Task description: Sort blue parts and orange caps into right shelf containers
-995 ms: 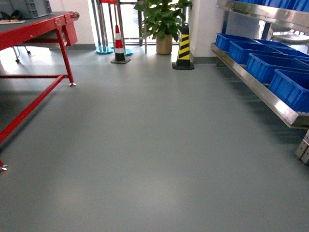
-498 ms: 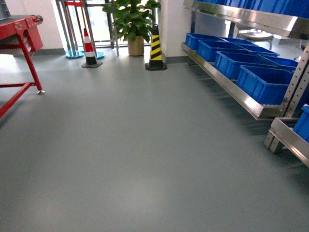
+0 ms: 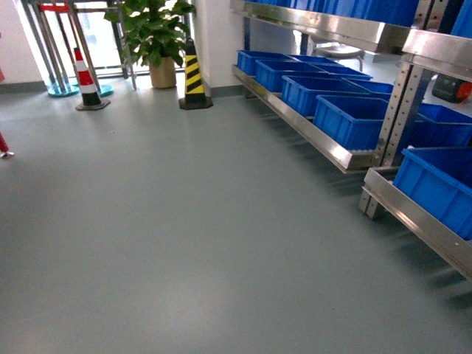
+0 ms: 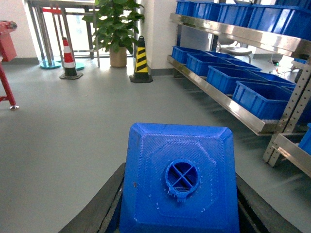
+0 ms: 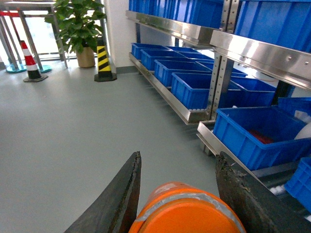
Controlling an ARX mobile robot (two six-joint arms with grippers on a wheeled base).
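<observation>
In the left wrist view a bright-blue part (image 4: 180,179) with a round cross-ribbed nub fills the bottom, and my left gripper (image 4: 180,194) is shut on it, black fingers against both its sides. My right gripper (image 5: 179,160) is shut on an orange cap (image 5: 187,208) held low between its dark fingers. Neither gripper shows in the head view. The right shelf containers are large blue bins (image 3: 350,118) in a row on the steel shelf (image 3: 310,136) at the right, with a nearer bin (image 3: 439,181) on a second rack. One open bin (image 5: 252,131) lies just right of the orange cap.
A yellow-black striped cone (image 3: 193,77), a red-white cone (image 3: 87,82) and a potted plant (image 3: 155,37) stand by the far wall. A red table's foot (image 3: 4,151) shows at the left edge. Grey floor (image 3: 184,236) spreads ahead. The steel shelf uprights (image 3: 398,103) stand at the right.
The head view has swung right: the red table has slid out at the left, and the shelf with its blue bins has come further into view and closer.
</observation>
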